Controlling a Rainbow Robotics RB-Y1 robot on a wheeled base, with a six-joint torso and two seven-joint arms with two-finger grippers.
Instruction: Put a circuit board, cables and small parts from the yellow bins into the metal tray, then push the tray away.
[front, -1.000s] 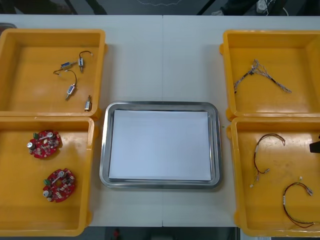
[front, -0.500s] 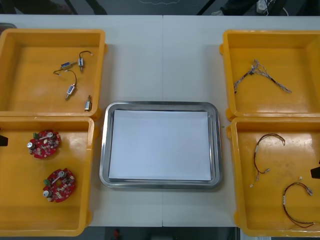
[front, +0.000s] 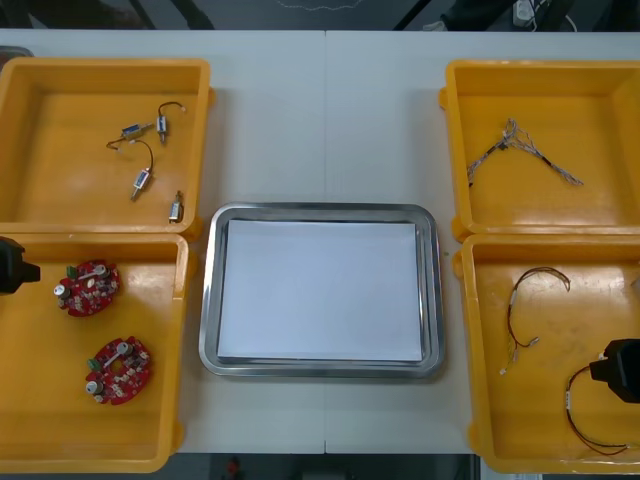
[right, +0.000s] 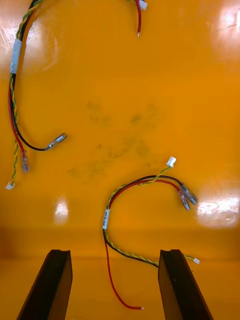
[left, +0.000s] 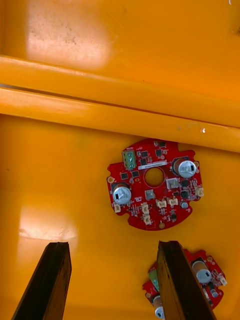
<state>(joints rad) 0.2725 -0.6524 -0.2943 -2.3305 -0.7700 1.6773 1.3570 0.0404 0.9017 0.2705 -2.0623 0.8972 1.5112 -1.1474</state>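
**Both arms poised over their near bins.** The metal tray (front: 209, 300) sits between the bins on the counter (front: 325, 120) and holds nothing but its white lining. Your left end effector (left: 112, 246) hangs above the near-left yellow bin (front: 40, 420), fingers spread wide and holding nothing. The circuit board (left: 155, 184) you would take lies flat just beyond the fingertips, close to the bin's wall. A second board (left: 207, 275) sits partly behind one finger. Being round, the circuit board has no long axis. It lies component side up with its green connector turned toward that wall, so an edge grip looks equally good from any side. Your right end effector (right: 115, 252) hangs over the near-right yellow bin (front: 545, 440), likewise wide open and empty. It is placed so that part of a red and yellow cable (right: 106, 219) lies in the gap between the fingers. This cable curls in an open hook rather than a line. Its white-sleeved stretch lies just beyond the fingertips, so only its leads run between the fingers, while its terminals end beyond one fingertip. A second cable (right: 16, 56) lies well apart.
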